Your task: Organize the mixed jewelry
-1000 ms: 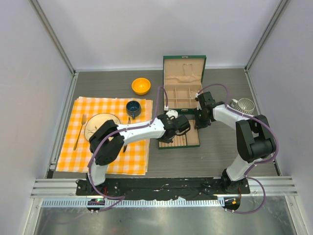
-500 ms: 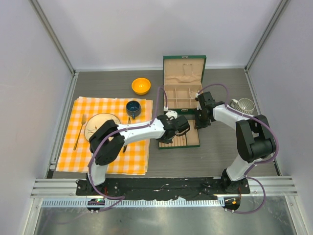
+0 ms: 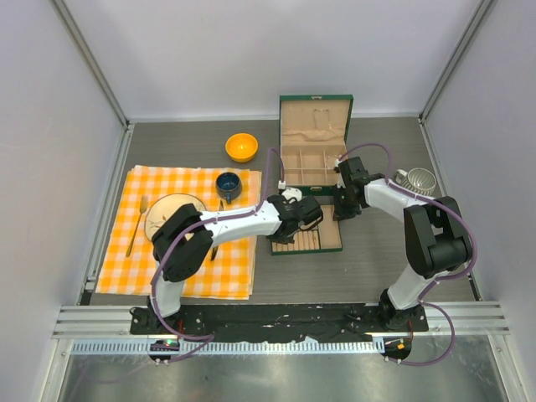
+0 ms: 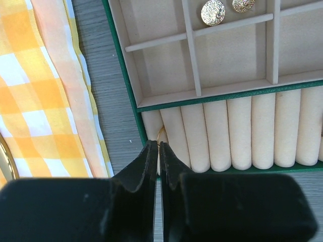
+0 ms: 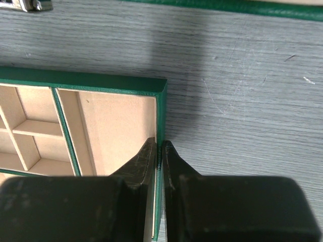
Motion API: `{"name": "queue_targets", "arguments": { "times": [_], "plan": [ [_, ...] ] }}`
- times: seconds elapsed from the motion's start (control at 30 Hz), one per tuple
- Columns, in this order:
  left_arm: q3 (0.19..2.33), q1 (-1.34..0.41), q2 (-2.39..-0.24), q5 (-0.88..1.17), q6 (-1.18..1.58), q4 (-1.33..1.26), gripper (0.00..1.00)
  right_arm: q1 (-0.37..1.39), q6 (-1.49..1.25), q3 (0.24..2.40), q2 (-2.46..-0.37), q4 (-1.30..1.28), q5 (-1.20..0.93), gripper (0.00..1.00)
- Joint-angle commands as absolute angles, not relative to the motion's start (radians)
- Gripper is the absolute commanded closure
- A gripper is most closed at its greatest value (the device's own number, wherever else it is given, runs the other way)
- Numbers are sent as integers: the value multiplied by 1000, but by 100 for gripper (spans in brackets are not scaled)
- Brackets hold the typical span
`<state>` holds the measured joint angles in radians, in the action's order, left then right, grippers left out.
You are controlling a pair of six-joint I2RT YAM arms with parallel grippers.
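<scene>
Overhead, the open green jewellery box (image 3: 316, 117) lies at mid-table, just right of the checked cloth (image 3: 117, 260). Right gripper (image 5: 158, 145): jaws clamped across the box's right wall, presumably to steady the box while the other arm works. Left gripper (image 4: 158, 145): poised over the box's near-left corner, jaws drawn to a slit that pinches a thin hoop (image 4: 162, 132), of which only a gold-toned arc shows. The hoop stands on edge at the leftmost of the cream ring rolls (image 4: 242, 131), likely so that it can seat in the groove there. Two round gold earrings (image 4: 213, 11) lie in far compartments, apparently sorted.
</scene>
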<state>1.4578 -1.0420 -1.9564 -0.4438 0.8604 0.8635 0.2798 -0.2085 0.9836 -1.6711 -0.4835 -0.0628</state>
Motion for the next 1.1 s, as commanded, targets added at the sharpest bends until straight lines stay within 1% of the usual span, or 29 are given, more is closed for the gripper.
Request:
{"name": "queue_targets", "arguments": {
  "times": [0.0, 0.47, 1.07],
  "plan": [
    [1480, -1035, -1942, -430, 867, 838, 92, 284, -202, 991, -1695, -410, -74, 96],
    [1491, -1039, -1959, -410, 865, 830, 95, 284, -199, 985, -1689, -411, -74, 96],
    [1476, -1035, -1967, -414, 865, 818, 94, 284, -193, 977, -1681, -408, -71, 96]
  ]
}}
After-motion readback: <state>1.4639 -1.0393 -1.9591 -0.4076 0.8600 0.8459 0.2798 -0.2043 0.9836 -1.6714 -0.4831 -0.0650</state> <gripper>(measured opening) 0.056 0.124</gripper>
